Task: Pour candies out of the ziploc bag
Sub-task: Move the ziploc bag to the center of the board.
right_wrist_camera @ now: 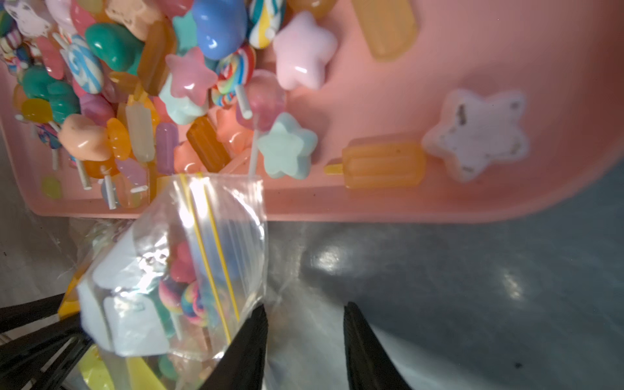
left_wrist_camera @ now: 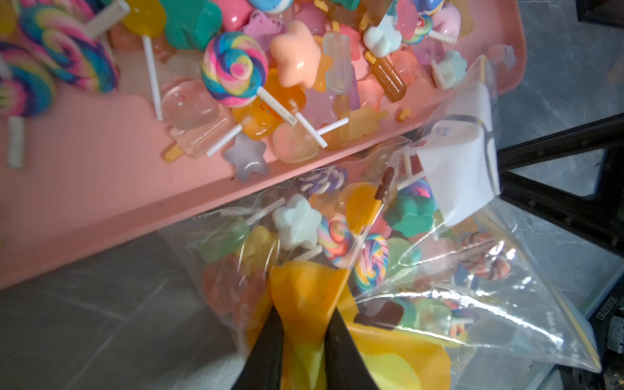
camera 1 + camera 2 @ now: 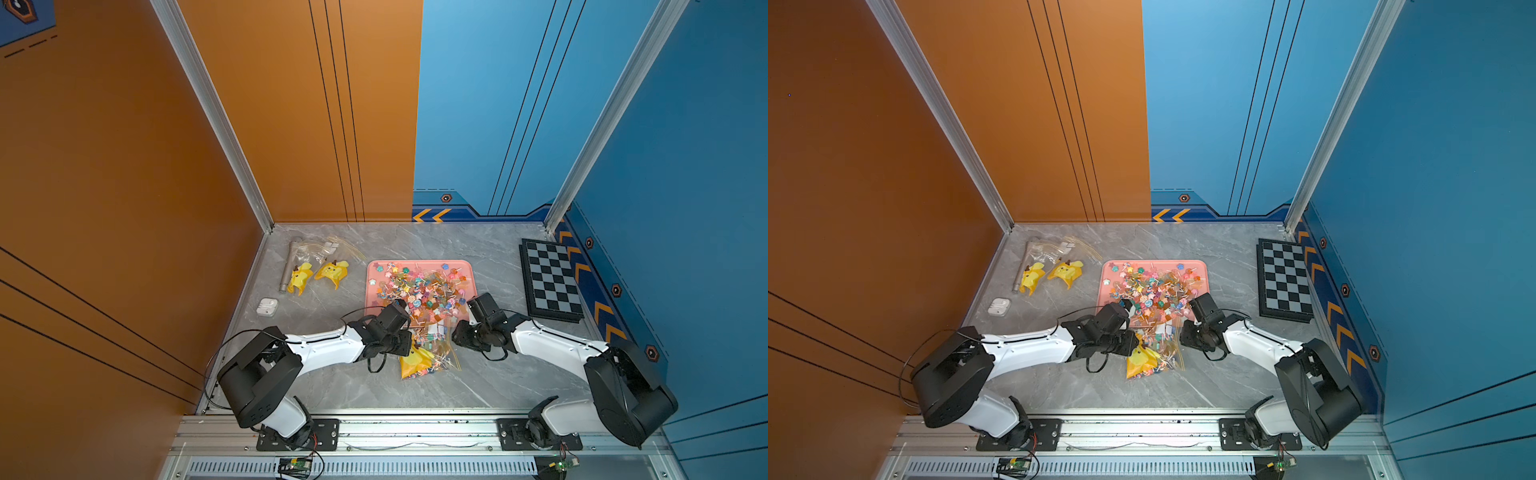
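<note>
Not pouring now: left tool [image 2: 304,319] pinches yellow corner of ziploc bag [image 3: 432,351] at 6 o'clock of pink tray [image 3: 372,266], right tool [image 1: 305,309] spread & empty; candies [image 3: 419,286] mostly in tray, rest prob. need bag tipped higher.

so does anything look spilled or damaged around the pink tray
One pale star-shaped candy lying apart in the pink plastic tray looks chipped, its face flecked dark. Also, the clear ziploc bag with the yellow print, pinched by the left gripper, lies at the tray's rim with many candies inside.
</note>
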